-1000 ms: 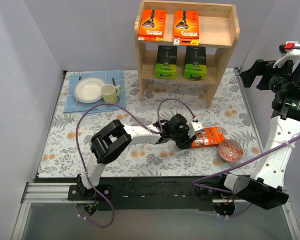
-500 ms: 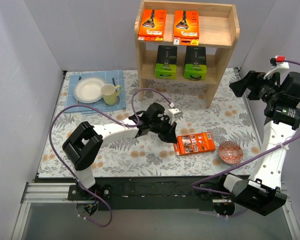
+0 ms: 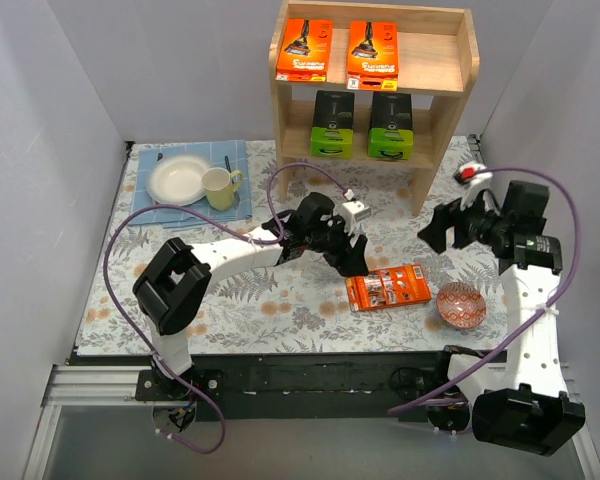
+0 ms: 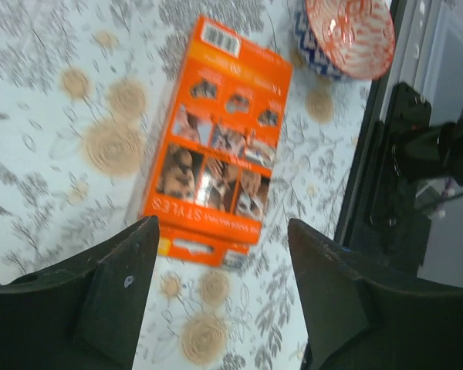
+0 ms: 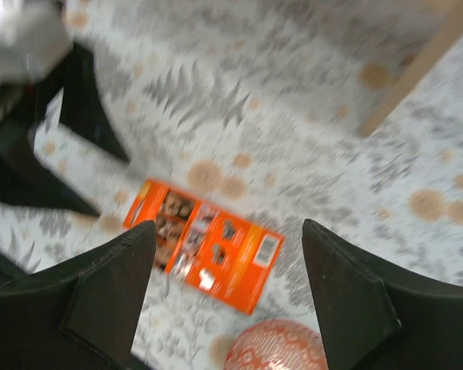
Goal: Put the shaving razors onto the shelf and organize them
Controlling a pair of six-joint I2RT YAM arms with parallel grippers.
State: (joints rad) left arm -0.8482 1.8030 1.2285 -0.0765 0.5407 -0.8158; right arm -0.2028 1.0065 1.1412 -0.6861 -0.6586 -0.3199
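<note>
Release just made: left tool [image 3: 357, 260] has drawn back, jaws spread and empty, leaving the flat orange razor pack [image 3: 385, 288] lying on the floral tabletop [image 3: 270, 305] near the red patterned bowl [image 3: 461, 303]; right tool [image 3: 438, 230], also spread, has swung down toward it; probably next carrier to the light wooden two-tier shelf [image 3: 464, 62].

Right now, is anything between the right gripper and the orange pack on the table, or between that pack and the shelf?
Nothing visible does. The right gripper hangs open near the orange pack; only bare tablecloth lies between pack and shelf. The open left gripper hovers by its left end.
</note>
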